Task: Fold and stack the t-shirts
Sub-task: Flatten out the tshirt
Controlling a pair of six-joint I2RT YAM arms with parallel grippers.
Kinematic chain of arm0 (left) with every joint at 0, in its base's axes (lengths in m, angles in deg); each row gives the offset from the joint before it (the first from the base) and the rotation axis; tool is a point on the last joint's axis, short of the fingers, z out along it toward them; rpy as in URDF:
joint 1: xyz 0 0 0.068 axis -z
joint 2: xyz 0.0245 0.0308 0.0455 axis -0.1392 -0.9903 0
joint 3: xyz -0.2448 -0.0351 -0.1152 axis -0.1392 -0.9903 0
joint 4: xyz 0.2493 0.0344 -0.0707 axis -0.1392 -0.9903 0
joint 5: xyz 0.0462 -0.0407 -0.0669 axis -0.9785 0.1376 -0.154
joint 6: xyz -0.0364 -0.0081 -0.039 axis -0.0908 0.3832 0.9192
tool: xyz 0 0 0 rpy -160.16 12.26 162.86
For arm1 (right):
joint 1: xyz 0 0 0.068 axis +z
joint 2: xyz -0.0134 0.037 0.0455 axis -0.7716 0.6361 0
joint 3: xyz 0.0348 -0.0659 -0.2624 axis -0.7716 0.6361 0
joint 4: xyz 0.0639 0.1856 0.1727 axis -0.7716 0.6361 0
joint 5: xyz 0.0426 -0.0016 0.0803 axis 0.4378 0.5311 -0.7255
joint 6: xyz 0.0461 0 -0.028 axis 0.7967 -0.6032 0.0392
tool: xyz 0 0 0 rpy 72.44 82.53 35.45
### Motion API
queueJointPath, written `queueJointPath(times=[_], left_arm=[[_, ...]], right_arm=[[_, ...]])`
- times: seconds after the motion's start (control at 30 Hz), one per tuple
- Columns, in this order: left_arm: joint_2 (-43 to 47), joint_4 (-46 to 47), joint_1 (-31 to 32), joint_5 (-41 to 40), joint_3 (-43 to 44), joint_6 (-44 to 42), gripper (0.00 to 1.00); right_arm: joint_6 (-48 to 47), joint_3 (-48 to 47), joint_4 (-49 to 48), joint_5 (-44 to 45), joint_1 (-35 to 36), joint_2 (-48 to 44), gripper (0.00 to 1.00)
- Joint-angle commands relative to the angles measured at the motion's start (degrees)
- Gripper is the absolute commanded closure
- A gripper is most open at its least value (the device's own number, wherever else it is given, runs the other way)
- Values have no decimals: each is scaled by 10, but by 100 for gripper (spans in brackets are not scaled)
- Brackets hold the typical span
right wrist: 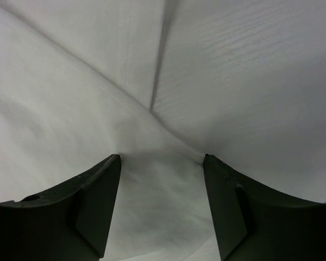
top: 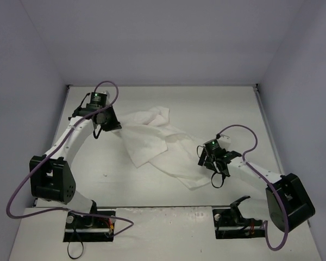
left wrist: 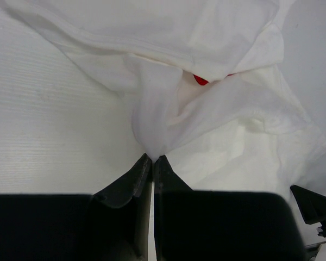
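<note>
A white t-shirt [top: 157, 144] lies crumpled and spread diagonally across the middle of the table. My left gripper [top: 110, 124] is at its far left edge and is shut on a pinch of the white fabric [left wrist: 157, 119], which rises in a bunched fold from the fingertips; a small red patch [left wrist: 200, 80] shows under a fold. My right gripper [top: 208, 166] is open over the shirt's near right corner, its fingers [right wrist: 103, 190] straddling flat white cloth [right wrist: 157, 206] with a seam edge ahead.
The white table [top: 168, 103] is walled by pale panels at left, back and right. The arm bases and their cables [top: 70, 217] sit at the near edge.
</note>
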Motion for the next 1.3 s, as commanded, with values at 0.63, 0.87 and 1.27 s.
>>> queueJointPath(times=[0.63,0.87,1.27], left_arm=[[-70,-2,-190,117,173,4,100],[-45,-1,-190,125,125,7,100],[-47,-2,-190,125,125,13,100]], right_arm=[[-363,-437,0,5,-81,330,93],[-341,-395,4,-58,-121,280,45],[-469,-419,-13,-203,-208,328,45]])
